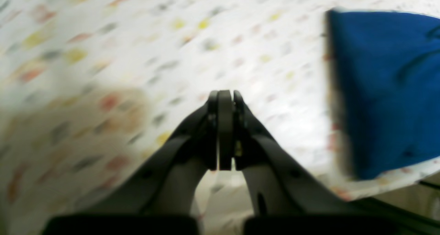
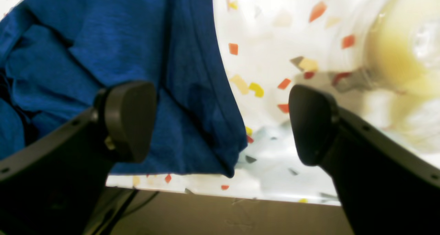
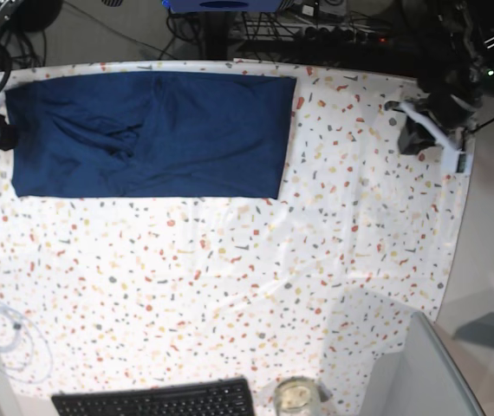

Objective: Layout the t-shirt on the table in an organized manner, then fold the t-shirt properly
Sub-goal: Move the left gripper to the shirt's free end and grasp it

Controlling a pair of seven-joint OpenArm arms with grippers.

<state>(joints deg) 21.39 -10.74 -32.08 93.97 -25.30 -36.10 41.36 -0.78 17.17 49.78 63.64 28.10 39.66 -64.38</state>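
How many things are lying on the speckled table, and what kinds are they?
Dark navy blue soft knit t-shirt: 1
Black keyboard at the near edge: 1
Clear glass jar beside the keyboard: 1
White coiled cable: 1
Total on the white flecked table: 4

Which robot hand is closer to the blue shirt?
Right. The right gripper is open over the shirt's edge. The left gripper, shut, hovers over the table, away from the shirt.
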